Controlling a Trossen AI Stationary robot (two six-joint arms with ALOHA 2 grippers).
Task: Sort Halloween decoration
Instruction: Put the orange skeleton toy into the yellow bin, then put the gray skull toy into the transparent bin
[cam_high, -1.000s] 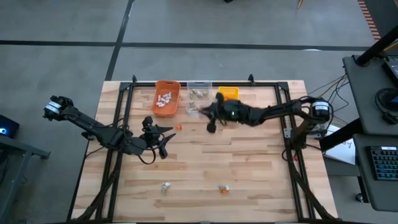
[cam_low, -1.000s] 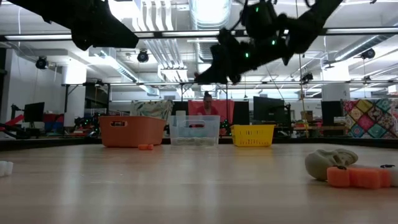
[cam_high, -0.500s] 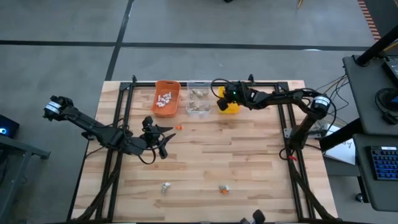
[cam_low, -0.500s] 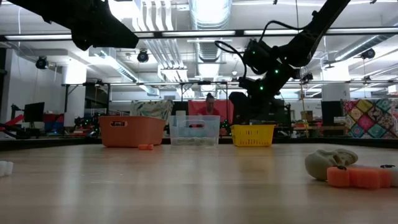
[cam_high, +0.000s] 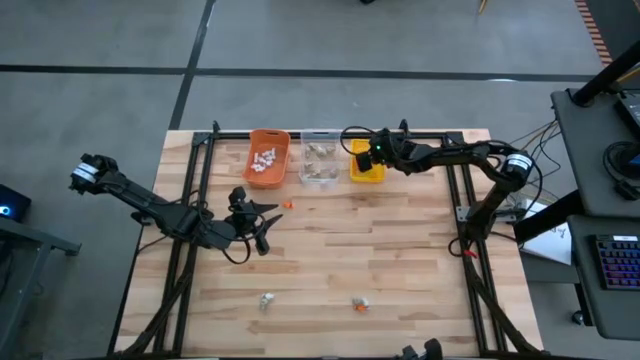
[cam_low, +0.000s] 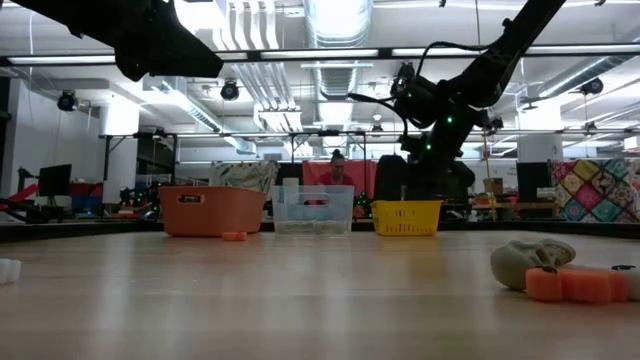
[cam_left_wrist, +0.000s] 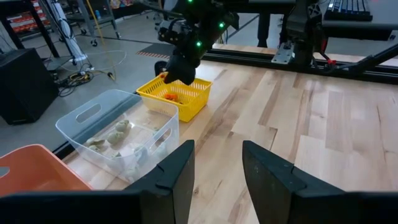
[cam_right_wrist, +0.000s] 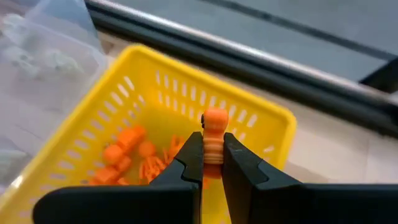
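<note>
A: While the right gripper (cam_right_wrist: 212, 163) hangs over the yellow bin (cam_high: 367, 176), log stock. Held item?

B: Item 1: orange trinket (cam_right_wrist: 214, 138), pinched between closed fingers (cam_right_wrist: 245, 167), approx. mid-body. Long axis runs out along the fingers; one end sticks out past the tips, other end hidden between them. In the high view the gripper sits at approx. 12 o'clock of the table, directly above the bin. Which end is the trinket's head: can't tell.

A: Bins?

B: Yellow bin: several orange pcs already inside (cam_right_wrist: 127, 155). Clear bin (cam_high: 320, 180), at 9 o'clock of the yellow: grey-tan pcs. Orange bin (cam_high: 267, 136), at 9 o'clock of the clear: white pcs. So three colour groups started.

A: Loose stock on the table?

B: One small orange pc (cam_high: 286, 204) at approx. 5 o'clock of the orange bin. Near the table's 6 o'clock edge: a pale pc (cam_high: 266, 299) and an orange-and-pale cluster (cam_high: 359, 303); in the low view that reads as a tan skull-like pc (cam_low: 530, 262) touching an orange pc (cam_low: 575, 284). A white bit at the low view's edge (cam_low: 8, 269).

A: Left arm?

B: Left gripper (cam_high: 262, 224) idle at approx. 9 o'clock of table centre, fingers (cam_left_wrist: 177, 177) parted, nothing between.

A: Progress est.?

B: Most sorted, judging by bin contents. Left: drop of item 1, then approx. four or five loose pcs.
</note>
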